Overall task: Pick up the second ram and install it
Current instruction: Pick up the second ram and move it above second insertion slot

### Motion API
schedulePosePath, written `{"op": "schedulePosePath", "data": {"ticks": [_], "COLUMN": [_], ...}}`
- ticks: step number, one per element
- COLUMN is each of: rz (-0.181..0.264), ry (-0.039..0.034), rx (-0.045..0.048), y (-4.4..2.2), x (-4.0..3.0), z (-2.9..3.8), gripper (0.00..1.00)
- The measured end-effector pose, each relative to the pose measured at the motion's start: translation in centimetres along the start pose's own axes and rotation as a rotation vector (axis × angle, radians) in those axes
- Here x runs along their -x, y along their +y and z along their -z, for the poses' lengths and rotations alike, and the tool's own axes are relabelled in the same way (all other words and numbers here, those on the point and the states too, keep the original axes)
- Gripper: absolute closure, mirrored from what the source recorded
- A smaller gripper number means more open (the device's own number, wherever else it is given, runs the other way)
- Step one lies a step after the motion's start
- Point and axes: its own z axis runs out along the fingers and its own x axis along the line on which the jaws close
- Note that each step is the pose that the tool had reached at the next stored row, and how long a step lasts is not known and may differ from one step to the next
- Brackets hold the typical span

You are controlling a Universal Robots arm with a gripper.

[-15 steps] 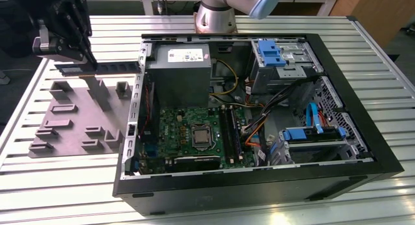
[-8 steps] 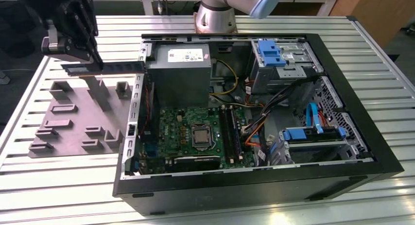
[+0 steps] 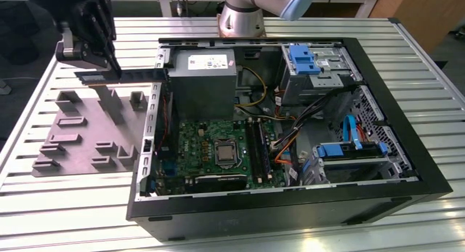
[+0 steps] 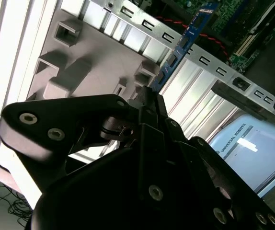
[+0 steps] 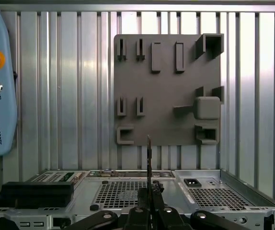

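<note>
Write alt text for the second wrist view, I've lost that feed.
The gripper has its jaws shut near the middle of the second ram, a thin blue-green stick that reaches out toward the open computer case. Beyond the gripper lie the grey moulded tray and the slatted metal table.

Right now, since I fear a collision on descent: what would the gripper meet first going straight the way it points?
Probably the grey tray below: the gripper, shut on the second ram, points down over it by the case wall. Depth is unclear.
</note>
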Motion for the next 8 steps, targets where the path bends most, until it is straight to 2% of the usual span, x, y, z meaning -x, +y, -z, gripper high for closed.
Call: {"op": "schedulePosePath", "data": {"ticks": [8], "rz": [0.0], "ry": [0.0], "rx": [0.0], "y": [-0.61], "x": [0.01], "z": [-0.01], "gripper": [0.86]}}
